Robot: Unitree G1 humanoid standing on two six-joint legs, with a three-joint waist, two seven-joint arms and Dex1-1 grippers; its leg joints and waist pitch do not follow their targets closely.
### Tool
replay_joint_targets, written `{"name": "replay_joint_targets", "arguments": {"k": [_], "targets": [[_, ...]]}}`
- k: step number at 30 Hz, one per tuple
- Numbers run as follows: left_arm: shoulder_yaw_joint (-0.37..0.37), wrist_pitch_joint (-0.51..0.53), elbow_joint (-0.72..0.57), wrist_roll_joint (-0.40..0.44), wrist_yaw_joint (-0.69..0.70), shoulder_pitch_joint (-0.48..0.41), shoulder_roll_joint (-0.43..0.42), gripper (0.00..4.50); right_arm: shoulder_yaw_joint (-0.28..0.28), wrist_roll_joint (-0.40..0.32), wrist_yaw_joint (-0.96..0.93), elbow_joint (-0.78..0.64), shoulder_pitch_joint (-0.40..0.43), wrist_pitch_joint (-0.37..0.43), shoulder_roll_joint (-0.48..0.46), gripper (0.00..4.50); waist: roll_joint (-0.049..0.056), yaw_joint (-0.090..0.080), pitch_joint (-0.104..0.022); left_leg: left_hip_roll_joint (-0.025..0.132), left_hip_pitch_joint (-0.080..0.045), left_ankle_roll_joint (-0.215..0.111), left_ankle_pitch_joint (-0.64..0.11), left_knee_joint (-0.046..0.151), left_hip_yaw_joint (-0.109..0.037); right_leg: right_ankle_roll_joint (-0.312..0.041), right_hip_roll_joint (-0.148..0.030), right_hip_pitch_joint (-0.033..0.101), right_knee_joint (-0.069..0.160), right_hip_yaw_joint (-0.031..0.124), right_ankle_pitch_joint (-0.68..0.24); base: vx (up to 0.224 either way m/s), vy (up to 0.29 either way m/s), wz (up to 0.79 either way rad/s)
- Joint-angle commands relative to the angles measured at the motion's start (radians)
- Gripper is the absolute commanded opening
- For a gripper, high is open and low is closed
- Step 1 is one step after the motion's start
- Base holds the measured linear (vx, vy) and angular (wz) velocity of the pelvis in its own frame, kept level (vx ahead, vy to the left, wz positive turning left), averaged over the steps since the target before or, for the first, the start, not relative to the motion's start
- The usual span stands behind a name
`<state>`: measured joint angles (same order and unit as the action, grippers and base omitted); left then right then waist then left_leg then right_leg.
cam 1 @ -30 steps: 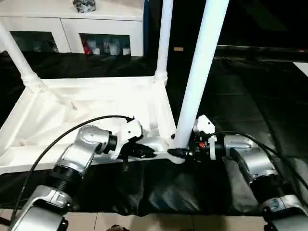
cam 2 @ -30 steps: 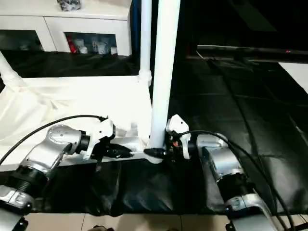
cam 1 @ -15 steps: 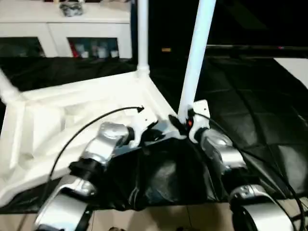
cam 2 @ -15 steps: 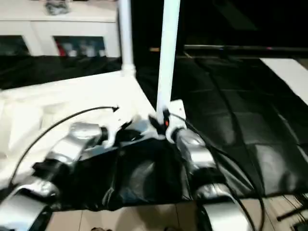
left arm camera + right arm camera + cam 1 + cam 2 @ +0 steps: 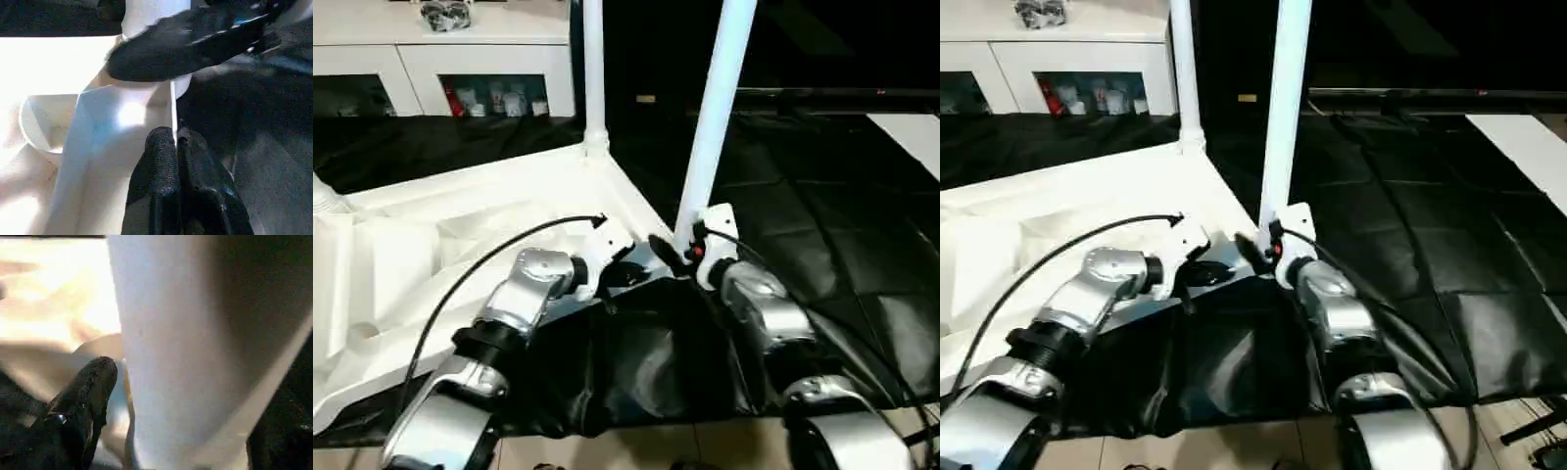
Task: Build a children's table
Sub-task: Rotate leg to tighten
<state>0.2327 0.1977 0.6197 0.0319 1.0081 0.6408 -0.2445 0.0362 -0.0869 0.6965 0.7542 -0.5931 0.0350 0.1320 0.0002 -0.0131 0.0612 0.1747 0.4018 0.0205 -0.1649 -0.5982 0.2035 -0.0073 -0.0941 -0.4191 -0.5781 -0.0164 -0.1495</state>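
While my left end effector (image 5: 176, 147) pinched the children's table (image 5: 460, 225) rim, the right end effector (image 5: 677, 257) loosely straddled the leg (image 5: 710, 127); I judged seating it squarely mattered.

We saw a white cabinet (image 5: 460, 59) with glass doors along the far wall, small colourful items (image 5: 499, 100) behind the glass and a dark, shiny object (image 5: 446, 14) on its top. Black sheeting (image 5: 822, 225) covered the work surface, creased, its near edge hanging over pale floor (image 5: 636, 448).
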Motion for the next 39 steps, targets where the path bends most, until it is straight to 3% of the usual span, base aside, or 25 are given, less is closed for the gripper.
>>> {"name": "replay_joint_targets", "arguments": {"k": [1,4,9,11,14,18,21,24,32,36,37,39], "targets": [[0.031,-0.023,-0.056,-0.029,0.066,0.01,0.013,0.0,0.075,-0.014,0.115,-0.049,0.003,0.011,-0.015,3.82,-0.004,0.006,-0.077,0.047,-0.03,-0.049,-0.316,0.08,-0.022,-0.227,-0.039,0.038,0.06,0.016,-0.25,0.0,0.0,0.0],[0.06,-0.013,-0.097,-0.039,0.171,-0.019,-0.039,0.0,0.112,-0.023,0.272,-0.116,0.039,0.03,0.057,3.82,0.001,0.014,-0.078,0.05,-0.033,-0.06,-0.286,0.079,-0.019,-0.244,-0.036,0.039,0.054,0.015,-0.205,0.0,0.0,0.0],[0.07,-0.008,-0.118,-0.043,0.218,-0.033,-0.069,0.0,0.138,-0.049,0.387,-0.172,0.07,0.056,0.105,3.82,0.003,0.031,-0.078,0.054,-0.036,-0.066,-0.241,0.077,-0.015,-0.265,-0.033,0.044,0.043,0.012,-0.152,0.0,0.0,0.0],[0.073,-0.001,-0.131,-0.048,0.247,-0.039,-0.09,0.0,0.167,-0.061,0.481,-0.216,0.09,0.077,0.14,3.66,-0.001,0.044,-0.077,0.055,-0.037,-0.06,-0.258,0.078,-0.014,-0.256,-0.035,0.044,0.046,0.013,-0.191,0.0,0.0,0.0],[0.073,0.004,-0.136,-0.05,0.265,-0.041,-0.102,0.0,0.184,-0.055,0.526,-0.221,0.094,0.078,0.158,3.47,-0.001,0.049,-0.074,0.056,-0.04,-0.041,-0.296,0.081,-0.015,-0.24,-0.036,0.038,0.052,0.014,-0.259,0.0,0.0,0.0],[0.077,0.019,-0.15,-0.059,0.291,-0.044,-0.116,0.0,0.194,-0.061,0.579,-0.22,0.087,0.092,0.169,3.06,-0.003,0.047,-0.069,0.055,-0.04,-0.008,-0.352,0.086,-0.019,-0.21,-0.038,0.033,0.06,0.015,-0.353,0.0,0.0,0.0],[0.079,0.026,-0.161,-0.063,0.299,-0.047,-0.12,0.0,0.202,-0.064,0.595,-0.235,0.088,0.11,0.175,3.01,-0.003,0.046,-0.069,0.054,-0.044,0.003,-0.374,0.087,-0.021,-0.196,-0.038,0.028,0.064,0.017,-0.384,0.0,0.0,0.0],[0.082,0.028,-0.164,-0.062,0.306,-0.049,-0.124,0.0,0.212,-0.062,0.609,-0.245,0.096,0.113,0.179,2.64,-0.006,0.045,-0.07,0.054,-0.041,0.003,-0.37,0.087,-0.022,-0.191,-0.039,0.028,0.063,0.017,-0.384,0.0,0.0,0.0],[0.075,0.03,-0.168,-0.058,0.285,-0.055,-0.113,0.0,0.204,-0.066,0.595,-0.248,0.116,0.125,0.16,2.57,-0.003,0.046,-0.073,0.053,-0.039,-0.008,-0.331,0.085,-0.02,-0.204,-0.038,0.032,0.059,0.017,-0.328,0.0,0.0,0.0],[0.054,0.025,-0.146,-0.052,0.213,-0.042,-0.079,0.0,0.176,-0.075,0.52,-0.228,0.121,0.135,0.121,2.56,-0.004,0.046,-0.072,0.052,-0.039,-0.008,-0.337,0.085,-0.02,-0.203,-0.038,0.031,0.061,0.017,-0.342,0.0,0.0,0.0],[0.044,0.023,-0.122,-0.043,0.162,-0.023,-0.053,0.0,0.142,-0.067,0.414,-0.188,0.105,0.119,0.078,2.56,-0.004,0.039,-0.07,0.05,-0.039,0.005,-0.361,0.086,-0.021,-0.195,-0.039,0.025,0.064,0.018,-0.375,0.0,0.0,0.0],[0.035,0.025,-0.097,-0.032,0.106,-0.002,-0.025,0.0,0.106,-0.052,0.278,-0.133,0.078,0.111,0.03,2.56,-0.004,0.035,-0.07,0.048,-0.04,0.02,-0.386,0.086,-0.027,-0.182,-0.041,0.026,0.068,0.015,-0.421,0.0,0.0,0.0]]}}
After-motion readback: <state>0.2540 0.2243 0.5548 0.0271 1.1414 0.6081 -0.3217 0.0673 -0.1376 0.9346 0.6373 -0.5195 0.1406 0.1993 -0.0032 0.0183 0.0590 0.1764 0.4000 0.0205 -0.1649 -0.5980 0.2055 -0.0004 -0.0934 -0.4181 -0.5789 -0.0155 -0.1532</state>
